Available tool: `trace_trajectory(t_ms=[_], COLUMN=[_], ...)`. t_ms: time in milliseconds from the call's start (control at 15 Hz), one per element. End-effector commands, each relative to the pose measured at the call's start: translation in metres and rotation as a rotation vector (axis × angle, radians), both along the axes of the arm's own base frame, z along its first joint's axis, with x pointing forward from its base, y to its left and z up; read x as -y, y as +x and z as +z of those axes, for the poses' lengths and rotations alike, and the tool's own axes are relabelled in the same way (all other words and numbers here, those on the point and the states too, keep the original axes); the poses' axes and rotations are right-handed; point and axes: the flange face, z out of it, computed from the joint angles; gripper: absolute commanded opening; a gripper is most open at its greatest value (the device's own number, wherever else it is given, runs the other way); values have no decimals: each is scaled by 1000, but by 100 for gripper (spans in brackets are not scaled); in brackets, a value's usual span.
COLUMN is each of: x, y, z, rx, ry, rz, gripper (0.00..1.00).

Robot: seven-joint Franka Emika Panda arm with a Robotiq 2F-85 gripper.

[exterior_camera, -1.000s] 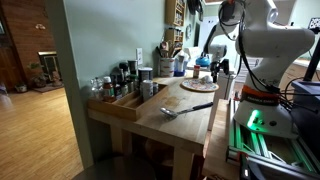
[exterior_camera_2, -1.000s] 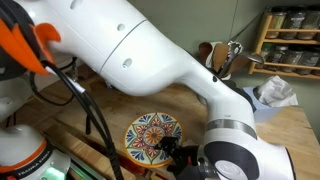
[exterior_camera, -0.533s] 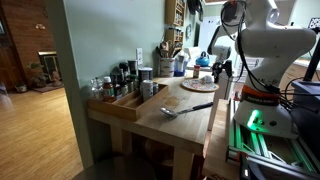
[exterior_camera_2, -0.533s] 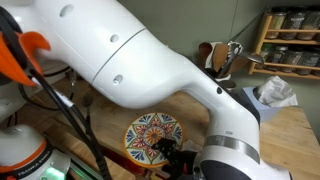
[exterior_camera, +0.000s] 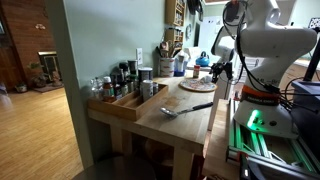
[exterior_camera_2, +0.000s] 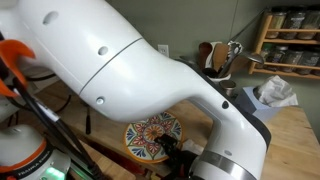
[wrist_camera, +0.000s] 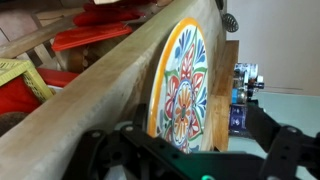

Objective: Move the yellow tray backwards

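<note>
Wood table [exterior_camera: 186,120] holds the yellow tray [exterior_camera: 197,85] flat, face up; my wrist view shows its painted pattern, an exterior view does too; whether the claw [exterior_camera_2: 170,152] grips I cannot tell.

In an exterior view the camera is standing well back, facing along the table [exterior_camera: 185,125] toward the arm [exterior_camera: 262,40]. In an exterior view it is sitting close behind the arm [exterior_camera_2: 130,60], looking down. The wrist view is skimming the table [wrist_camera: 90,110]. All are sharing the tray [exterior_camera: 198,86] [exterior_camera_2: 152,135] [wrist_camera: 185,80].

White robot arm [exterior_camera_2: 130,60] filling the frame, yellow tray [exterior_camera_2: 150,133] by the surface's [exterior_camera_2: 295,140] near edge, dark gripper [exterior_camera_2: 172,152] at its rim
</note>
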Motion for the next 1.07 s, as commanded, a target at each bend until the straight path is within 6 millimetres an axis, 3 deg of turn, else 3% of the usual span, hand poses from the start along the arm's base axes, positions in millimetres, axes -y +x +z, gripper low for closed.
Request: trace_trajectory(t_ms=[0,267,333,400,1000], x=[-8,-14,-15,-15,-18], y=[3,8,9,9,7], z=[-14,-20,-21,-21,-33], rx=[35,53,57,63,86], ry=[36,59,63,68,113], rz=[-86,-135,-140,-149,-181], gripper=[100,100,92,73,5])
